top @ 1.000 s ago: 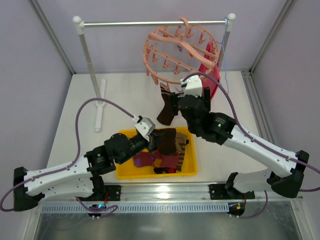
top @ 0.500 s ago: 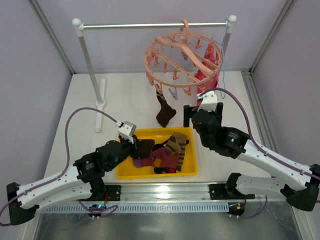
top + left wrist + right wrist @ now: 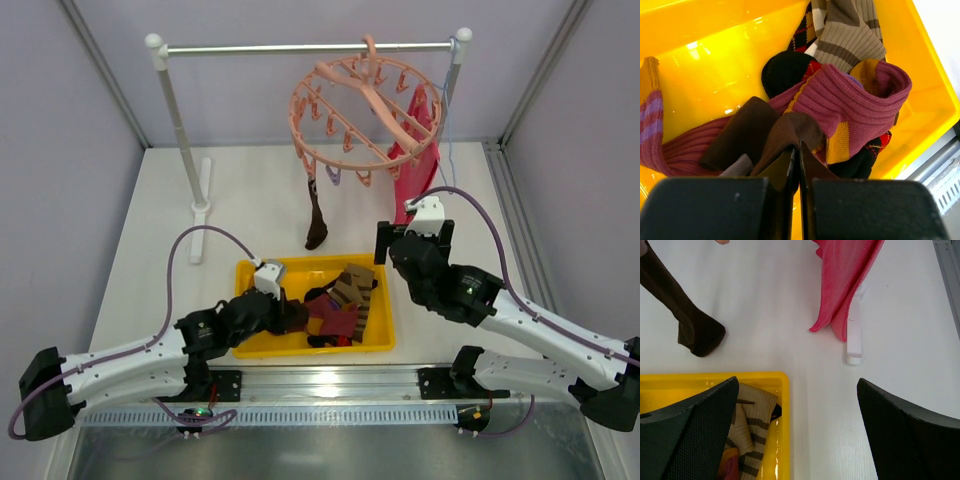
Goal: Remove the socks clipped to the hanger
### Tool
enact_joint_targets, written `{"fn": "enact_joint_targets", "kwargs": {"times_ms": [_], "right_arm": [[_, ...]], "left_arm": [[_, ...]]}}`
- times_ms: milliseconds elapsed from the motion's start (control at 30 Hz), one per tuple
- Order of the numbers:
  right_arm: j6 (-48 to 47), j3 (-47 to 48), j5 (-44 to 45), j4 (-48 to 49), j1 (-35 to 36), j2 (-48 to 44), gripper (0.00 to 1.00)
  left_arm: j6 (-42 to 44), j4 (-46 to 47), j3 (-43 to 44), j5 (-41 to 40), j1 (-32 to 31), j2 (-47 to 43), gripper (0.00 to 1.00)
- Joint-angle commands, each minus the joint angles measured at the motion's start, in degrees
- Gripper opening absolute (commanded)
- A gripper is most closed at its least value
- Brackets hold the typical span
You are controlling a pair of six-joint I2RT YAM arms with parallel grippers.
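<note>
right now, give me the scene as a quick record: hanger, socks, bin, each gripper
hanger: hooked on the rail, one hanging sock clipped on, brown
bin: yellow, holds a pile of socks
left gripper: in the bin, shut on a dark brown sock
right gripper: open, empty, over the table beside the bin
pink-red cloth: hangs by the hanger

Open desk (image 3: 255, 195) between the rack foot (image 3: 200, 215) and the hanging brown sock (image 3: 316, 222). Free gap between that sock and the pink cloth (image 3: 410, 170), roofed by the hanger (image 3: 372, 95). Yellow bin (image 3: 300, 264) crowded: sock pile (image 3: 345, 300), left gripper (image 3: 799, 150) inside, jaws closed on a loose brown sock (image 3: 790, 130).
</note>
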Motion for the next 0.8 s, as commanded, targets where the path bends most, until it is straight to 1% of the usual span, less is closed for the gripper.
{"fn": "enact_joint_targets", "kwargs": {"times_ms": [0,33,67,100,133,167,200,233,467,533,567,667,767], "right_arm": [[1.9,-0.5,1.1,0.7,-0.3,-0.9,1.00],[1.9,-0.4,1.1,0.5,-0.3,-0.9,1.00],[2.0,-0.4,1.2,0.5,-0.3,-0.9,1.00],[2.0,-0.4,1.3,0.4,-0.5,-0.9,1.00],[2.1,-0.4,1.2,0.4,-0.5,-1.1,1.00],[2.1,-0.6,1.2,0.4,-0.5,-1.1,0.99],[2.2,-0.6,1.3,0.4,-0.5,-1.2,1.00],[2.3,-0.8,1.2,0.4,-0.6,-1.3,1.00],[2.5,-1.3,1.0,0.4,-0.7,-1.5,1.00],[2.6,-1.5,1.1,0.5,-0.8,-1.7,1.00],[2.6,-1.5,1.2,0.4,-0.8,-1.8,1.00],[3.0,-2.1,1.4,0.8,-0.8,-2.3,1.00],[3.3,-3.1,1.4,1.4,-0.9,-3.1,1.00]], "left_arm": [[-1.1,3.5,0.0,1.1,0.2,0.3,0.00],[-1.0,2.9,0.5,0.7,0.2,0.2,0.00],[-1.0,2.2,0.9,0.2,0.2,0.2,0.05],[-0.8,0.2,2.1,-0.3,0.2,0.1,0.19],[-0.9,-0.9,2.7,-1.0,0.2,0.0,0.35],[-1.1,-2.1,3.3,-2.4,0.2,-0.1,0.84],[-1.4,-4.9,4.0,-3.3,0.2,-0.2,0.98],[-2.0,-5.9,5.1,-4.0,0.2,-0.3,1.00],[-4.5,-13.7,7.9,-9.2,0.2,-4.0,1.00],[-4.8,-16.0,9.4,-11.2,0.2,-4.8,1.00],[-5.0,-18.7,10.1,-11.8,0.2,-5.1,1.00],[-5.0,-21.8,12.0,-15.0,0.2,-6.2,0.99],[-4.5,-20.8,11.7,-17.1,0.2,-8.2,1.00]]}}
